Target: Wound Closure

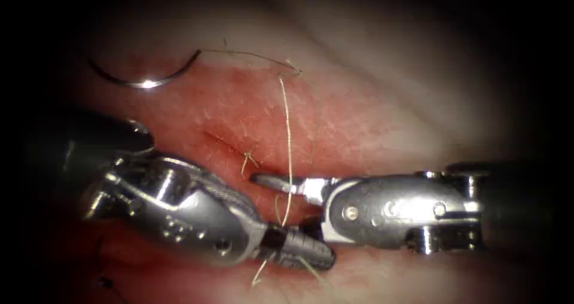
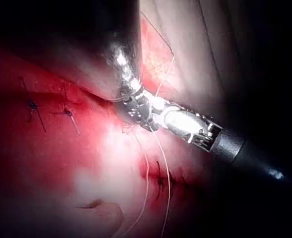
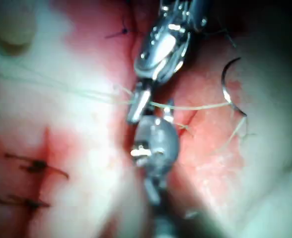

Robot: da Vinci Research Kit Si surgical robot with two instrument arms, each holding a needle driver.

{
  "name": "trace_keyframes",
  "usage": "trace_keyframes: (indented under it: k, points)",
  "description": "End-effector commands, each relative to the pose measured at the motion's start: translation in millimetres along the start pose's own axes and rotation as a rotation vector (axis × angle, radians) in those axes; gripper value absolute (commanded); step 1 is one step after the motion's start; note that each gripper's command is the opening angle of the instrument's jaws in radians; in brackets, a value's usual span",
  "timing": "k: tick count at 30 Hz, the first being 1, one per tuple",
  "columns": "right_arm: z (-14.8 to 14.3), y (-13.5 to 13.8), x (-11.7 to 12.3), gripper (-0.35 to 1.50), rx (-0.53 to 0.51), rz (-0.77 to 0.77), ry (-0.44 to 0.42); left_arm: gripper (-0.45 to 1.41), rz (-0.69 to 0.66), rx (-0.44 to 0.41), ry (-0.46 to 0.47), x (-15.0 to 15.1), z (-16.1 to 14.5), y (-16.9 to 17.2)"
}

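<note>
Only the left tool grips the thread [image 1: 289,130]; the needle [image 1: 145,76] lies free, well apart.

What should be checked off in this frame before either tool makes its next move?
1. Needle free of both tools, lying on the tissue upper left of the cut: ok.
2. Needle out of the tissue: ok, whole curve visible.
3. Right tool gripping the thread: no; thread crosses its open jaws.
4. Left tool holding thread: ok; thread ends emerge beside its tip.
5. Thread attached to needle: ok.
</note>
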Motion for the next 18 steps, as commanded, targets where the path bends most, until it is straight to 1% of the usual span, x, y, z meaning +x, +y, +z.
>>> trace_keyframes:
  k: [1, 2, 8, 9, 10, 12, 13, 14, 15, 16, 18]
  points:
    - [0.8, -0.2, -0.3, -0.35, 0.015, 0.019, -0.005, -0.35, -0.001, -0.001, 0.002, -0.2, 0.7, 0.3]
    - [0.7, -0.5, -0.4, -0.35, 0.033, 0.024, -0.025, -0.35, -0.001, -0.001, 0.002, -0.2, 0.6, 0.3]
    - [0.0, -0.8, -0.6, -0.35, 0.066, 0.052, -0.048, -0.35, -0.002, 0.002, -0.002, -0.2, 0.3, 0.2]
    - [-0.5, -0.7, -0.7, -0.35, 0.074, 0.058, -0.051, -0.35, -0.002, 0.003, -0.004, -0.2, 0.1, 0.1]
    - [-1.1, -0.4, -1.0, -0.35, 0.07, 0.058, -0.055, -0.35, -0.009, 0.003, -0.005, -0.1, -0.1, 0.0]
    - [-1.5, -0.2, -1.1, -0.35, 0.063, 0.058, -0.059, -0.35, -0.009, 0.004, -0.006, -0.1, -0.2, 0.0]
    - [-2.2, 0.3, -1.4, -0.35, 0.056, 0.059, -0.065, -0.35, -0.009, -0.005, -0.01, -0.1, -0.4, 0.0]
    - [-2.2, 0.3, -1.4, -0.35, 0.056, 0.059, -0.065, -0.35, -0.009, -0.005, -0.01, -0.1, -0.4, 0.0]
    - [-2.8, 0.7, -1.8, -0.35, 0.047, 0.071, -0.07, -0.26, -0.009, -0.033, -0.031, 0.0, -0.6, 0.1]
    - [-2.8, 0.7, -1.8, -0.35, 0.047, 0.071, -0.07, -0.26, -0.009, -0.033, -0.031, 0.0, -0.6, 0.1]
    - [-3.1, 0.9, -1.9, -0.35, 0.04, 0.082, -0.071, 0.05, -0.033, -0.045, -0.031, 0.1, -0.7, 0.1]
